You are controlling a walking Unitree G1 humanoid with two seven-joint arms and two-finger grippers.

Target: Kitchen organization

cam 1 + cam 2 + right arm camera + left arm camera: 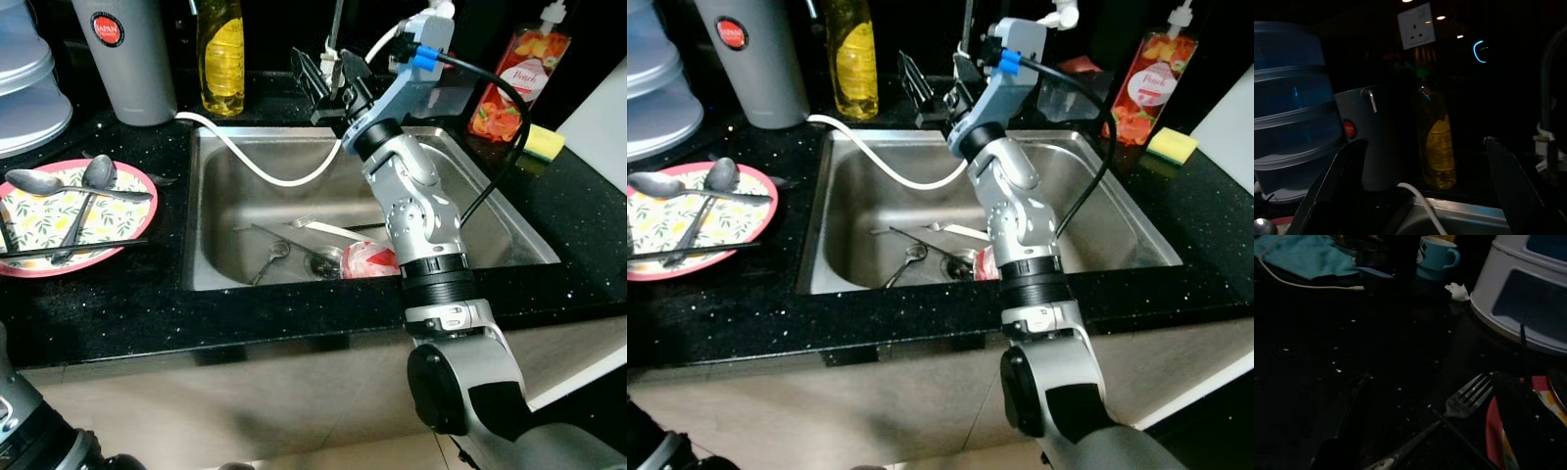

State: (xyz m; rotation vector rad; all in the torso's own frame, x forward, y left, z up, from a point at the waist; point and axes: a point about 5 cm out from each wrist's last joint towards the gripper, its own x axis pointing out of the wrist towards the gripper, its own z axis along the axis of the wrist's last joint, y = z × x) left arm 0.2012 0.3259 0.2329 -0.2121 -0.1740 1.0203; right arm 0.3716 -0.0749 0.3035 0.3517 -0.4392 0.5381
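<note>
My right gripper (330, 83) is raised over the back rim of the steel sink (220, 211), beside the tap, open with nothing between its fingers (1337, 191). In the sink lie a spoon (274, 257), a fork (318, 227) and a red and white item (367, 259) by the drain. A pink flowered plate (34, 259) on the left counter holds two spoons (96, 176) and black chopsticks (73, 250). The left wrist view is dark; a fork (1469, 399) lies on the black counter next to the plate's edge (1493, 435). My left arm (20, 421) hangs low at the left.
A white cable (250, 162) runs across the sink. A grey flask (127, 59) and a yellow oil bottle (220, 54) stand behind it, with a peach soap bottle (514, 83) and yellow sponge (541, 144) at the right. White stacked containers (24, 88) stand far left. A blue mug (1435, 257) stands further off.
</note>
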